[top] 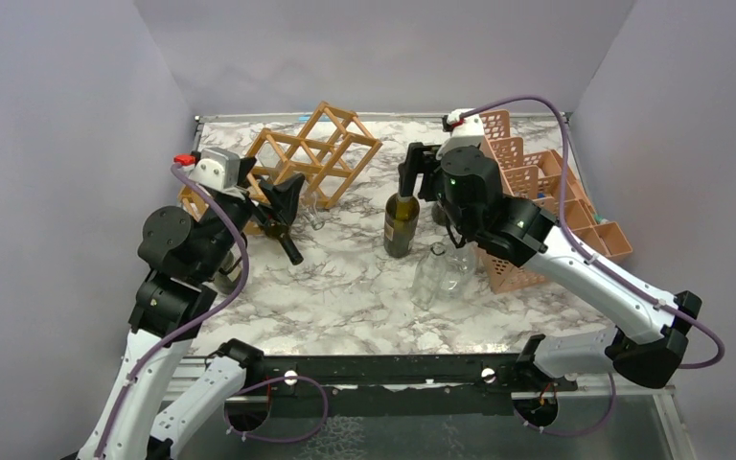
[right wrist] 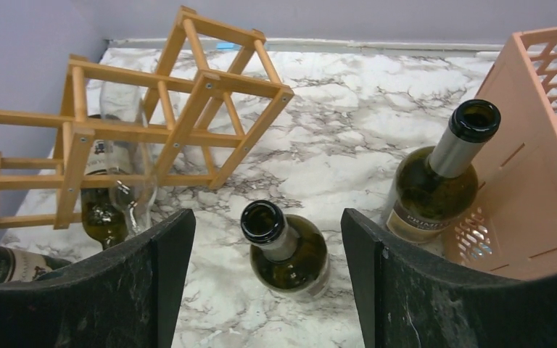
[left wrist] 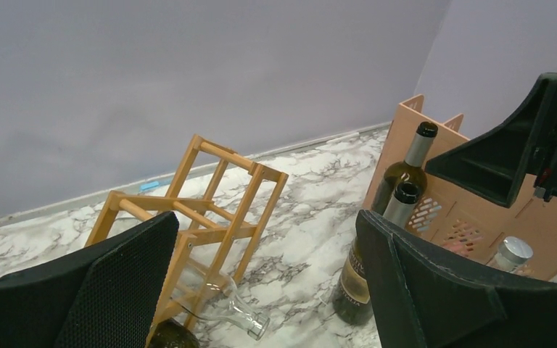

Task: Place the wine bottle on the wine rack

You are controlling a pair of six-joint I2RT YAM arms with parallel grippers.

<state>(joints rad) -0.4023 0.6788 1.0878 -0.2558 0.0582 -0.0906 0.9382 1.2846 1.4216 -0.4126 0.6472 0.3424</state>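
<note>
The left gripper (top: pixel 283 203) sits left of centre, jaws wide apart; the right gripper (top: pixel 410 172) points nearly sideways at centre, jaws spread.

1. The left gripper (left wrist: pixel 267 217) fills the bottom of the view. Its two black fingers (left wrist: pixel 116 290) are spread wide, with nothing between them.
2. The wine rack (left wrist: pixel 214 206), made of light wooden sticks, sits tilted on the marbled tabletop (left wrist: pixel 304 188), towards the edge along the wall (left wrist: pixel 188 72).
3. A clear glass bottle (left wrist: pixel 236 312) lies on its side at the rack's foot, neck poking out of the lattice. A dark bottle (left wrist: pixel 170 337) barely shows below it.
4. Two bottles stand upright — the nearer wine bottle (left wrist: pixel 405 203) partly behind a finger, the farther wine bottle (left wrist: pixel 405 174) just beside the pink crate (left wrist: pixel 479 217).
5. The right gripper (left wrist: pixel 489 163) shows one black finger in front of the crate, above a silvery cap (left wrist: pixel 512 252).
</note>
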